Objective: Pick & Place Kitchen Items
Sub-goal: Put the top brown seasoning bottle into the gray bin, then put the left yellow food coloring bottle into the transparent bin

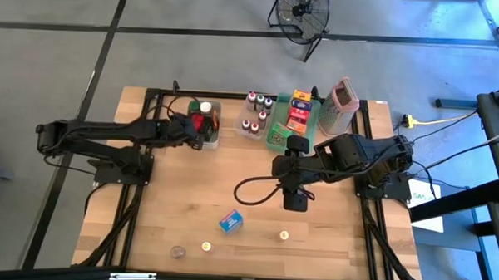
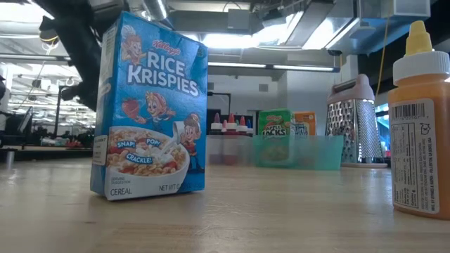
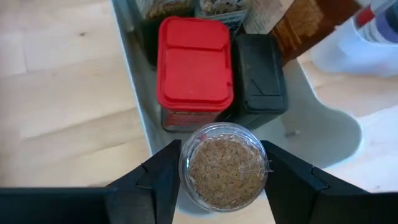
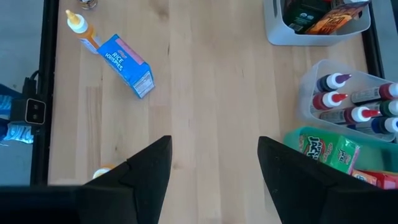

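Note:
In the left wrist view a small clear round jar of brown grains (image 3: 224, 172) sits between the fingers of my left gripper (image 3: 222, 163), which is shut on it. It is over the rim of a clear bin (image 3: 137, 99) holding a red-lidded jar (image 3: 194, 62) and a black-lidded one (image 3: 261, 78). In the high view this gripper (image 1: 202, 127) is at the bin at the table's far left. My right gripper (image 4: 214, 162) hangs open and holds nothing, high over the table's middle (image 1: 296, 200). A blue Rice Krispies box (image 1: 231, 221) stands on the table nearer the front. My left gripper pinches the round jar by its side wall (image 3: 186, 177) between its two fingers, one finger (image 3: 163, 183) on each side. The fingers slant down from the table's left. The jar's round end faces the camera. Whether it rests on anything in the bin is hidden by the jar itself.
A clear bin of small capped bottles (image 1: 257, 115), a green tray of food boxes (image 1: 296, 117) and a tall box grater (image 1: 342, 106) stand along the far edge. An orange bottle (image 2: 420, 126), another small bottle (image 1: 205, 247) and a small jar (image 1: 177, 252) stand near the front edge.

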Controlling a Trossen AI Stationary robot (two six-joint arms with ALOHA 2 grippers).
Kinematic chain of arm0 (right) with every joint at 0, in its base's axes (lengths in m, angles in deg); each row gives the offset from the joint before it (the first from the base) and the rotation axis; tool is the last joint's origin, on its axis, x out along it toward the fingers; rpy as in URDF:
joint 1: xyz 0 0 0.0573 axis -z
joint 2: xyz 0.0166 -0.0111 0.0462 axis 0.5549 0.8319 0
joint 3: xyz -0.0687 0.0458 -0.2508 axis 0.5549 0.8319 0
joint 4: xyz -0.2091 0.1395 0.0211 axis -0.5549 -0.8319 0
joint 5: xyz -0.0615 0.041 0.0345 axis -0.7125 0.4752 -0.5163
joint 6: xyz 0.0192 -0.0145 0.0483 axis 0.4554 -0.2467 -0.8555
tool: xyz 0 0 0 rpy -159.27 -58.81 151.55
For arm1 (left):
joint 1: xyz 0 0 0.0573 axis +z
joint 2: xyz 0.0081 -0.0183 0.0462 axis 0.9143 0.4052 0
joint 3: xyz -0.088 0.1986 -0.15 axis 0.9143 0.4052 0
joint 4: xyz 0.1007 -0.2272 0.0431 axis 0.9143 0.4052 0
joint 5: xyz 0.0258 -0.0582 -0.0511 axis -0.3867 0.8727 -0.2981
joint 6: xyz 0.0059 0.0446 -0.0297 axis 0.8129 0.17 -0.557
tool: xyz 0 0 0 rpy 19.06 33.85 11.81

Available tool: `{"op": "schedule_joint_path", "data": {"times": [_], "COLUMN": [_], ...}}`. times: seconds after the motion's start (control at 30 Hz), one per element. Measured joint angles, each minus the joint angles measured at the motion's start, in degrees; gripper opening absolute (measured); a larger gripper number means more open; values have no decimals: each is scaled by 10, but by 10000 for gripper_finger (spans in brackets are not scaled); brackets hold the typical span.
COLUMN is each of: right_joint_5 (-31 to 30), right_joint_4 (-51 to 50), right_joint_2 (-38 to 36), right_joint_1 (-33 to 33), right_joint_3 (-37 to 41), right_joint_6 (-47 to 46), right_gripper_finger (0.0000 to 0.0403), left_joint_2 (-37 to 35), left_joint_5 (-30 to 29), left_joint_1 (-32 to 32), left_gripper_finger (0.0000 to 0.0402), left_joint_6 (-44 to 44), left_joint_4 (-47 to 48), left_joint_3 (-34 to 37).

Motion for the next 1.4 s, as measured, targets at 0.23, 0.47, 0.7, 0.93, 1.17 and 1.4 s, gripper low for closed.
{"op": "schedule_joint_path", "data": {"times": [0.23,0.47,0.7,0.93,1.17,1.4], "right_joint_5": [-1,-2,-2,-2,-2,-2], "right_joint_4": [-4,-4,-4,-2,2,2], "right_joint_2": [0,0,0,0,0,0], "right_joint_1": [0,0,0,0,1,2], "right_joint_3": [0,0,0,0,0,0], "right_joint_6": [0,0,-3,-10,-11,-11], "right_gripper_finger": [241,241,241,241,241,241], "left_joint_2": [-1,-1,0,-9,-57,-116], "left_joint_5": [7,14,17,20,38,107], "left_joint_1": [0,0,0,0,-2,-13], "left_gripper_finger": [186,228,231,234,233,233], "left_joint_6": [-41,-20,0,31,184,292], "left_joint_4": [-43,-64,-68,-67,-68,-70], "left_joint_3": [39,42,43,38,-33,-111]}}
